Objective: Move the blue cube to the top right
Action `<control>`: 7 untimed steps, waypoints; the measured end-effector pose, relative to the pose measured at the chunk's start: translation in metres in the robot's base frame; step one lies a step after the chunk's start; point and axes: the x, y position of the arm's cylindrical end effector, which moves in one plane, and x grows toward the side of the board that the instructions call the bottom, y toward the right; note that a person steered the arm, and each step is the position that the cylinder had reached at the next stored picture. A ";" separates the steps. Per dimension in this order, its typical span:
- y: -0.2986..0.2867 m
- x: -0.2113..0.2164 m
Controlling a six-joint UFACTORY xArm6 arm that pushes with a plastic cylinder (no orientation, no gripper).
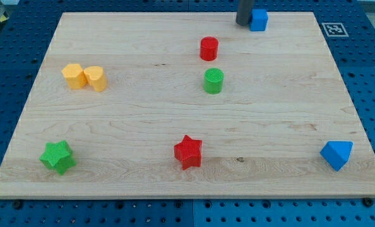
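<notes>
My tip [243,23] sits at the view's top edge, right of centre, pressed against the left side of the blue cube [258,19]; the tool is a plain dark rod w/ nothing to open or close, so it holds nothing, just touches the cube. Cube is on the bench [143,120] close to its top edge, right of the middle but well short of the top-right corner. Its faces look roughly square-on to the bench edges; as a cube it has no long axis I can make out. Below-left of my tip, well apart, stands the red cylinder [208,48], w/ the green cylinder [213,81] just below that, near but not touching. Far off at the view's left, a yellow block [73,75] and a yellow heart [95,78] sit side by side, touching. Along the view's bottom: green star [57,157] at left, red star [188,152] near centre, blue wedge-like block [336,154] at right. A black-and-white marker tag [334,29] lies off the bench's top-right corner.
</notes>
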 end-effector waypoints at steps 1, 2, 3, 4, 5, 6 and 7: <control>0.015 0.011; 0.030 0.014; 0.035 0.014; 0.036 0.013; 0.040 0.013; 0.049 0.013; 0.059 0.013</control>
